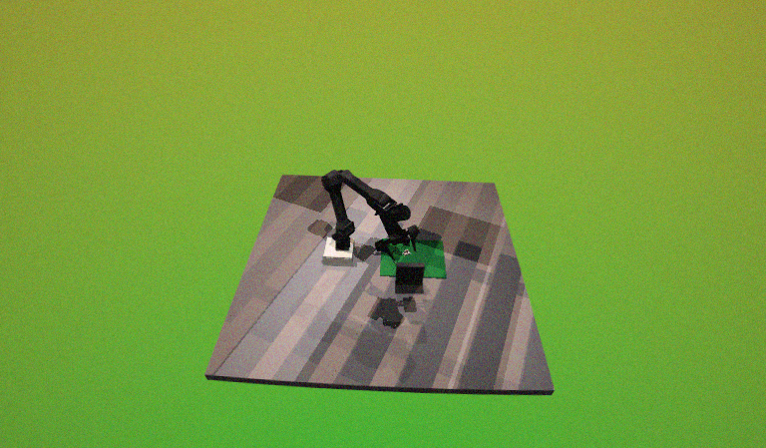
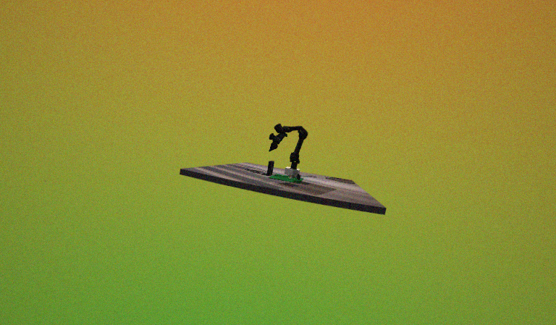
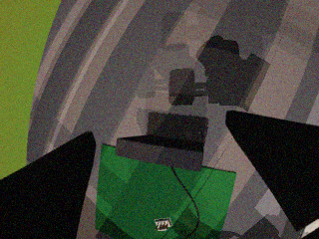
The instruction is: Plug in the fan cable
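Observation:
The green board point(image 1: 433, 256) point(image 2: 282, 178) point(image 3: 135, 199) lies flat on the table. A small white part with dark marks, apparently the header point(image 1: 406, 251) point(image 3: 162, 224), sits on it. The upright black block, apparently the fan point(image 1: 409, 277) point(image 2: 270, 168) point(image 3: 159, 153), stands at one edge of the board. A thin dark cable point(image 3: 188, 193) runs from it, curving past the header and out at the wrist view's bottom edge. I cannot make out the plug. My gripper point(image 1: 404, 253) point(image 2: 269, 150) point(image 3: 161, 127) is wide open and empty, high above the board and fan.
The white arm base point(image 1: 337, 252) point(image 2: 292, 171) stands beside the board. A small dark block point(image 2: 298, 176) shows at the board's far end from the fan in the exterior view. The striped table point(image 1: 270, 330) point(image 2: 245, 182) carries dark shadows of the arm.

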You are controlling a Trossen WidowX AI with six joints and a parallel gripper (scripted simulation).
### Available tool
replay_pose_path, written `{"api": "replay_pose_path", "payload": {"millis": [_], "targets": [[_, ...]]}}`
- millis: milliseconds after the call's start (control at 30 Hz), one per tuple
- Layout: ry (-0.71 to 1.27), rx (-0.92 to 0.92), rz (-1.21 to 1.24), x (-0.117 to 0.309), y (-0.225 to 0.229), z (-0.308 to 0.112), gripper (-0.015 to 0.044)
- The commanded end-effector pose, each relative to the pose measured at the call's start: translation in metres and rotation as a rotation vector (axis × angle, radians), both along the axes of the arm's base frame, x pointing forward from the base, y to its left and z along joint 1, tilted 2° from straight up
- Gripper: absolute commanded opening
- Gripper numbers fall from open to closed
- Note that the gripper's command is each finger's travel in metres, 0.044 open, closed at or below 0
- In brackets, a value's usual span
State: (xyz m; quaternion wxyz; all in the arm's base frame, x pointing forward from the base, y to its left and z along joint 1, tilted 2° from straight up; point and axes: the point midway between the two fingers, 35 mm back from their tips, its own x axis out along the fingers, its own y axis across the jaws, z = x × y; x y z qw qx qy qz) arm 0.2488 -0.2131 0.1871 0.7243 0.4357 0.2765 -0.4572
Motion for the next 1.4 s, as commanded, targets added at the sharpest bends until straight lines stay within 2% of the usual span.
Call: {"api": "replay_pose_path", "payload": {"millis": [0, 233, 467, 900, 1000, 1200, 1367], "targets": [[0.195, -0.001, 0.429, 0.042, 0.061, -0.011, 0.044], [0.449, -0.049, 1.098, 0.073, 0.167, -0.022, 0.044], [0.648, -0.113, 1.719, 0.068, 0.266, -0.028, 0.044], [0.656, -0.116, 1.748, 0.067, 0.27, -0.031, 0.044], [0.656, -0.117, 1.748, 0.071, 0.272, -0.05, 0.044], [0.656, -0.116, 1.748, 0.073, 0.274, -0.12, 0.044], [0.656, -0.116, 1.748, 0.072, 0.274, -0.129, 0.044]]}}
